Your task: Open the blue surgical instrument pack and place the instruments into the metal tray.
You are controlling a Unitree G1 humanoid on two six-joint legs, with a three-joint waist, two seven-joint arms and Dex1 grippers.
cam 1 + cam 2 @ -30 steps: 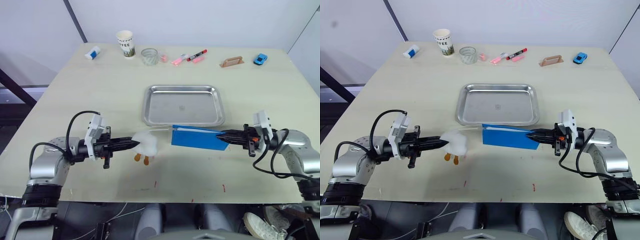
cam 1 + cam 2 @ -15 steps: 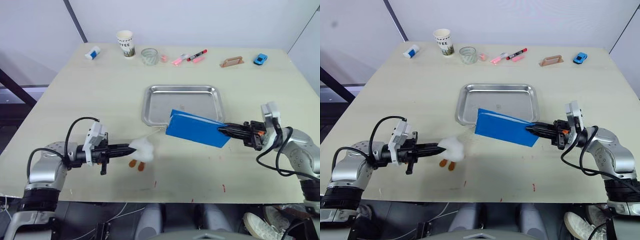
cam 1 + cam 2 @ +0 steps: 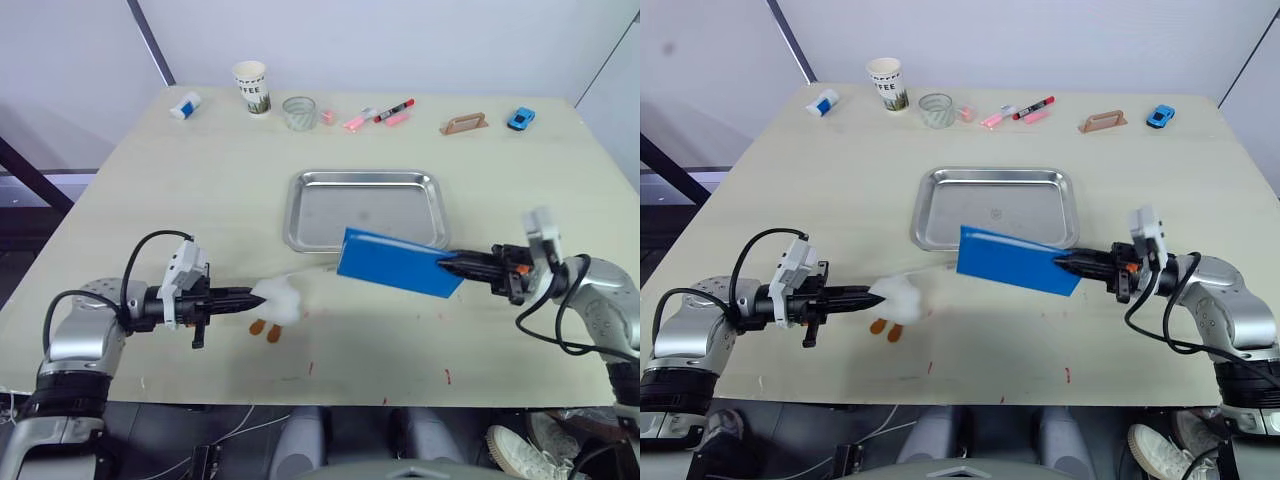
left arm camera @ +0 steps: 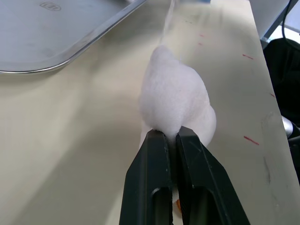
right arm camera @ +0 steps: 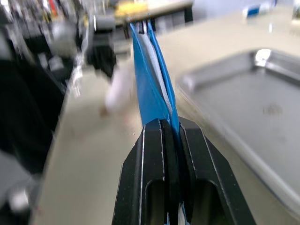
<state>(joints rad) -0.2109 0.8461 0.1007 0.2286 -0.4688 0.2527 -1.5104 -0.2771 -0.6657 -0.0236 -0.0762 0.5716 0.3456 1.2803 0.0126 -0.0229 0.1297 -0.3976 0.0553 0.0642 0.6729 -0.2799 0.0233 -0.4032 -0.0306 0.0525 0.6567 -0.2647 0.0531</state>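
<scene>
My right gripper (image 3: 447, 264) is shut on one end of the blue surgical instrument pack (image 3: 395, 262), which hangs tilted above the table at the near rim of the metal tray (image 3: 365, 180). The right wrist view shows the pack (image 5: 152, 79) edge-on, with a pale lining between its blue layers. My left gripper (image 3: 250, 296) is shut on a white fluffy wad (image 3: 278, 303), low over the table left of the pack. A thin white strand (image 3: 310, 272) runs from wad to pack. Two small orange pieces (image 3: 265, 328) lie under the wad. The instruments are hidden. The tray is bare.
Along the table's far edge stand a paper cup (image 3: 251, 87), a clear glass (image 3: 298, 112), pink and red markers (image 3: 378, 113), a wooden handle piece (image 3: 463, 123), a blue toy car (image 3: 520, 118) and a small white-blue item (image 3: 185, 105).
The right gripper has lifted the pack off the table and tilted it. The left gripper has drawn the white wad away to the left.
</scene>
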